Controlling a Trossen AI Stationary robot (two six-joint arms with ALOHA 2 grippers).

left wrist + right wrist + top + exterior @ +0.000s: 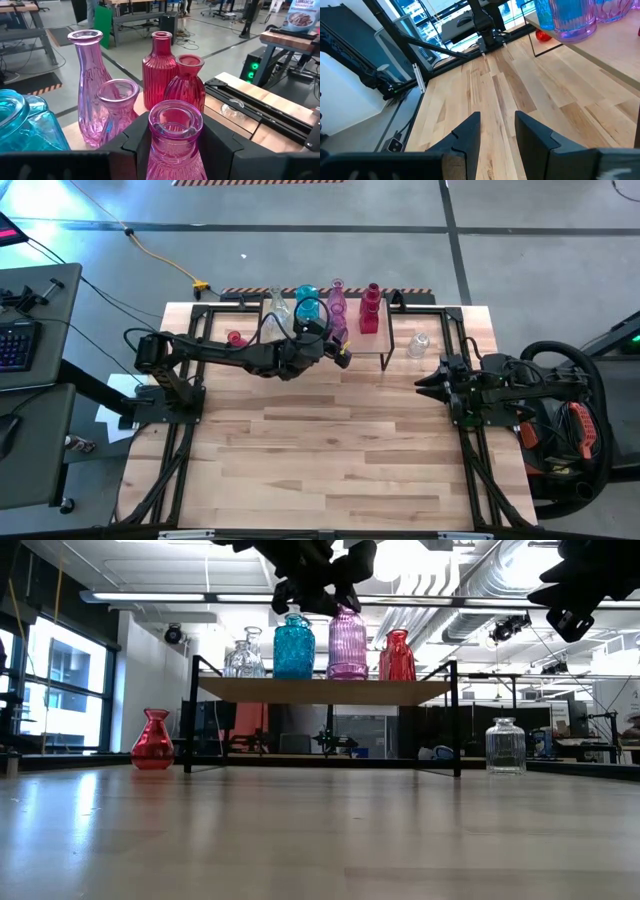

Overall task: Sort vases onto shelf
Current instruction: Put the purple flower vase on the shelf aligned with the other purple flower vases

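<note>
The shelf (320, 690) stands at the table's far middle. It carries clear vases (245, 655), a teal vase (294, 648), pink vases (92, 85) and red vases (161, 65). My left gripper (175, 150) reaches over the shelf from the left and is shut on a ribbed pink vase (347, 645). A red vase (236, 338) stands on the table left of the shelf, and a clear vase (419, 343) stands on the table to its right. My right gripper (497, 135) hangs open at the table's right side with nothing between its fingers. My left gripper pinches the pink vase's neck (175, 131) just under the rim, one finger on each side. The fingers (135, 142) come nearly level from the table's left. The vase stands upright, and in the low view its base (347, 675) sits at the shelf top.
The other vases crowd the shelf top just beyond and beside the held one. Black frame rails (180, 470) run along the table's left and right sides. Bare wooden tabletop (320, 450) lies in front of the shelf.
</note>
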